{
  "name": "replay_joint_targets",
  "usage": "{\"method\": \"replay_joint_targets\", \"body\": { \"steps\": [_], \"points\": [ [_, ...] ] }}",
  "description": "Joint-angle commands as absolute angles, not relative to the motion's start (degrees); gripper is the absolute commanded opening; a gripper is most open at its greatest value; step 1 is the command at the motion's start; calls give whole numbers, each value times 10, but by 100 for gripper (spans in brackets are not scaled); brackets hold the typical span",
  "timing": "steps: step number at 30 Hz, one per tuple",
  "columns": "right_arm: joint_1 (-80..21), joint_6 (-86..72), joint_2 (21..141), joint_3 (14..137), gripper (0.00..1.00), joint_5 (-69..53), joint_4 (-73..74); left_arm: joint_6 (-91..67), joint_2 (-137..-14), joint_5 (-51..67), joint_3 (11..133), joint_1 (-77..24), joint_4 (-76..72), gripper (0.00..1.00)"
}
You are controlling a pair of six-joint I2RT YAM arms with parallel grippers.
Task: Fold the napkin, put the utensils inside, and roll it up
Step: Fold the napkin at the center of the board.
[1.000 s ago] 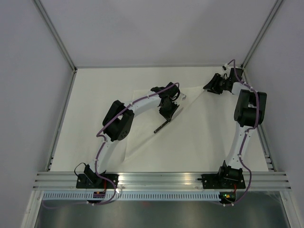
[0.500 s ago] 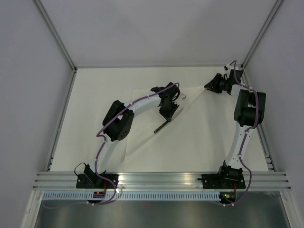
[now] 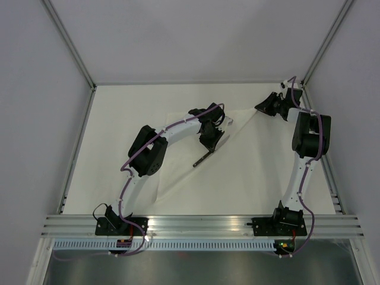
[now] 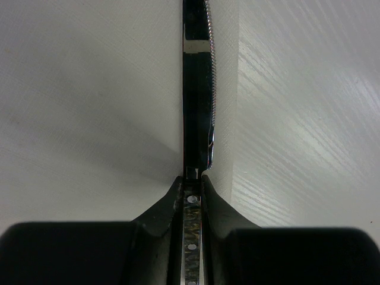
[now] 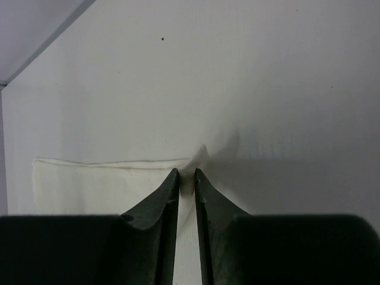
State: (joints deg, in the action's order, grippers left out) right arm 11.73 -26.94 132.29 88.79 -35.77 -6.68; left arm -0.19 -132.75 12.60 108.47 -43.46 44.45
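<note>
Table [image 3: 124,113]; knife [image 4: 196,107] serrations visible only from left wrist.

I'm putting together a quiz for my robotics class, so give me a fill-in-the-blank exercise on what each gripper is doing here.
1. The left gripper is shut on the ____.
2. The right gripper pinches a ____ of the napkin.
3. The blade ahead of the left gripper has a ____ edge.
4. The arm reaching toward the far right corner of the table is the ____ arm.

Missing words: knife; corner; serrated; right.
</note>
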Motion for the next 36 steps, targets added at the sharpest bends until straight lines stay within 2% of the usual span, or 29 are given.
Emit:
{"method": "replay_joint_targets", "body": {
  "steps": [1, 6, 17, 27, 30, 36],
  "points": [
    [113, -273, 1322, 876, 22, -369, -113, -16, -1333, 139, 1068, -439, 458, 8],
    [113, -265, 1303, 853, 13, -377, -134, -16, -1332, 140, 1070, -439, 457, 15],
    [110, -265, 1194, 777, 13, -468, -264, -18, -1332, 144, 1076, -439, 456, 19],
    [85, -278, 1123, 774, 14, -521, -272, -28, -1296, 131, 1067, -439, 434, 51],
    [76, -272, 1112, 771, 13, -534, -262, -40, -1268, 127, 1058, -438, 410, 56],
    [65, -236, 1101, 763, 13, -554, -227, -79, -1185, 140, 1017, -429, 345, 59]
  ]
}}
